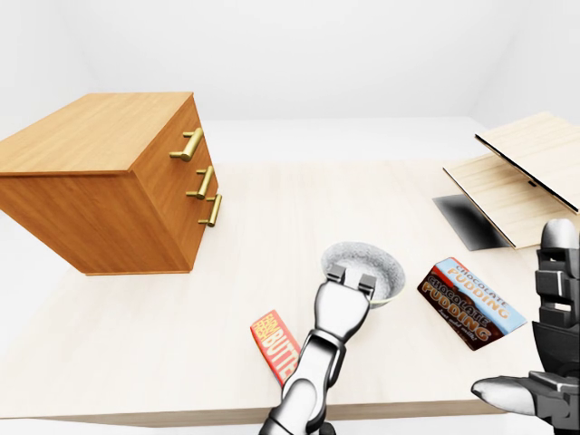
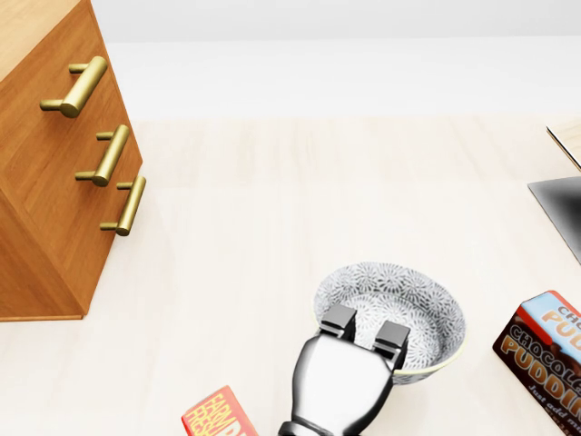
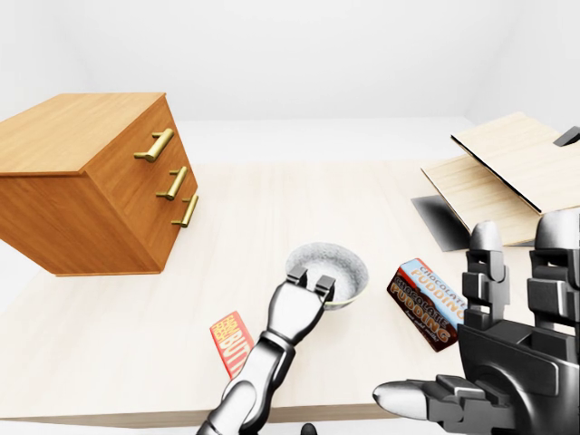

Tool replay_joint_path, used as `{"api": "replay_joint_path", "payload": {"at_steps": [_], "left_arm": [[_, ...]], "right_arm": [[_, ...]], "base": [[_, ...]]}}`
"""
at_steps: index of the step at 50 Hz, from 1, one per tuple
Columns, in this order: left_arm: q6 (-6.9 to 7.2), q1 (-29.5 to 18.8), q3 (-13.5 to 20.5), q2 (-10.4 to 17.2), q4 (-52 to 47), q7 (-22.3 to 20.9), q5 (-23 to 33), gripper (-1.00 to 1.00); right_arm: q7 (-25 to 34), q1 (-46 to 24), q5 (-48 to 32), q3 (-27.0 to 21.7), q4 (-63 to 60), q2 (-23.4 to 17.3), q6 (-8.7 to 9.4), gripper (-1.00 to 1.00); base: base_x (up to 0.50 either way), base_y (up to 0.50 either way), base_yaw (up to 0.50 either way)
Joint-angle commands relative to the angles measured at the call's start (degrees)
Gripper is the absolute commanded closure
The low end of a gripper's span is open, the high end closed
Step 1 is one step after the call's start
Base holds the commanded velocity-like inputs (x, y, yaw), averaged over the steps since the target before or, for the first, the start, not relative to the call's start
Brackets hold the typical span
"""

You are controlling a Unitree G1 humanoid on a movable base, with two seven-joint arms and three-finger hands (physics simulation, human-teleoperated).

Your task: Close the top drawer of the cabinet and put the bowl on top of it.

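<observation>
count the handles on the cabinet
3 handles, all brass, on the cabinet face: top, middle and bottom, stepping down to the right in the head view. None seems hidden.

The cabinet (image 2: 54, 163) fills the upper left, its three brass handles (image 2: 77, 87) stacked down its face. Low in the middle sits the patterned bowl (image 2: 404, 309) on the pale surface (image 2: 300, 191). The left hand (image 2: 363, 338) has its fingers (image 2: 338, 321) hooked over the bowl's near rim. A pudding box (image 2: 545, 350) lies at the right edge, and a red packet (image 2: 216, 416) at the bottom.
</observation>
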Motion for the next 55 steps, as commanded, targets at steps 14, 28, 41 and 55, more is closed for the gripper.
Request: {"api": "replay_joint_path", "payload": {"at_steps": [14, 28, 41, 55], "left_arm": [[0.00, -0.8, -1.0, -0.1, -27.6, -18.7, 4.2, 1.00], [0.00, -4.7, 2.1, -2.5, -42.9, -39.8, 6.4, 1.00], [0.00, -17.3, 11.3, -5.1, -50.9, -48.0, 8.8, 1.00], [0.00, -36.4, 22.7, -5.1, -50.9, -48.0, 11.6, 1.00]], "right_arm": [[0.7, 0.1, -1.4, 1.1, 0.0, 0.7, 0.00, -1.00], [2.8, 1.7, -4.9, 4.5, 0.0, 2.6, 0.00, -1.00], [4.0, 0.8, -6.7, 4.7, 0.1, 3.9, 0.00, -1.00], [3.8, 1.4, -8.7, 7.3, 1.2, 3.7, 0.00, -1.00]], "base": [[0.00, 0.00, 0.00], [0.00, 0.00, 0.00], [0.00, 0.00, 0.00], [0.00, 0.00, 0.00]]}}
